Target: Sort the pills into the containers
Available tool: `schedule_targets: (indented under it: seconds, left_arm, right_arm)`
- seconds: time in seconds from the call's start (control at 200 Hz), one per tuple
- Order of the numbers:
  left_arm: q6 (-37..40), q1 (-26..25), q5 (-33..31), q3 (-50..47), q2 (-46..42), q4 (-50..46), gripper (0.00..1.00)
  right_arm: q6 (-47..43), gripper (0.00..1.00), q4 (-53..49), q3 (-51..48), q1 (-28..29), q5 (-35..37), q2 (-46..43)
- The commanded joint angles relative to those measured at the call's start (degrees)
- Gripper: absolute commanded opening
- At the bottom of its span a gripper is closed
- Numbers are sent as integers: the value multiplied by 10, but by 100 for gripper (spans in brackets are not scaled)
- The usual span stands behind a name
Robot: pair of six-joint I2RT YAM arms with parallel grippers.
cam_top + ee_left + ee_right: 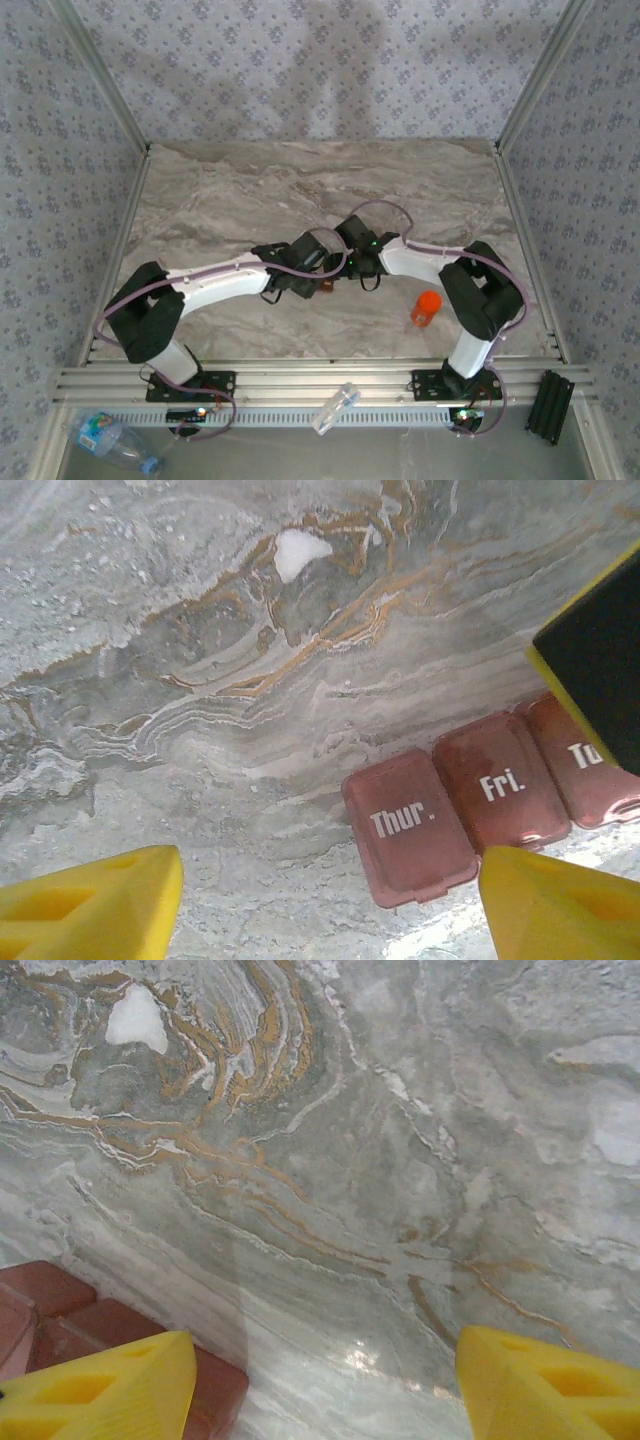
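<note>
Found the orange-red pill bottle (426, 307) on the marble table (300, 180), apparently upright, toward the near right and close beside the right arm's elbow, well apart from both grippers. Saw the arms bent inward from their bases, with the wrists brought close together over the middle of the table.

Caught the left gripper (330, 910) through its own wrist camera with the yellow fingertips (95, 900) spread wide and released, gripping nothing, with mostly bare marble between them. Noted a reddish translucent weekly pill organizer (470, 810) lying flat on the marble ahead of that gripper and to its right. Read "Thur." and "Fri." in white on two lids, both seemingly closed, and only the first letters of a third. Made out the near corner of the "Thur." compartment just beside the right-hand fingertip, though could not tell whether touching. Noted a black block edged in yellow (600, 670) covering part of the third lid.

Caught the right gripper (325, 1390) likewise slack, with yellow fingertips (545, 1385) far apart over bare marble. Saw the organizer's red compartments at the lower left of that view, partly hidden behind the left-hand fingertip.

Spotted a clear water bottle (110, 438) with a blue label lying off the table, beyond the near rail at the left.
</note>
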Motion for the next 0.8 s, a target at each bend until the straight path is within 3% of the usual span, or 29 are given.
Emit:
schedule_targets:
  seconds: [0.0, 0.26, 0.795]
  left_arm:
    - [-9, 6, -11, -4, -32, -2, 78]
    - [-10, 28, 3, -26, -57, 3, 78]
    - [-13, 54, 20, -62, -95, 5, 78]
  right_arm:
    - [15, 71, -23, -3, 4, 15, -42]
    - [19, 71, -35, -11, 26, 19, -73]
    - [28, 71, -16, -31, 49, 20, -16]
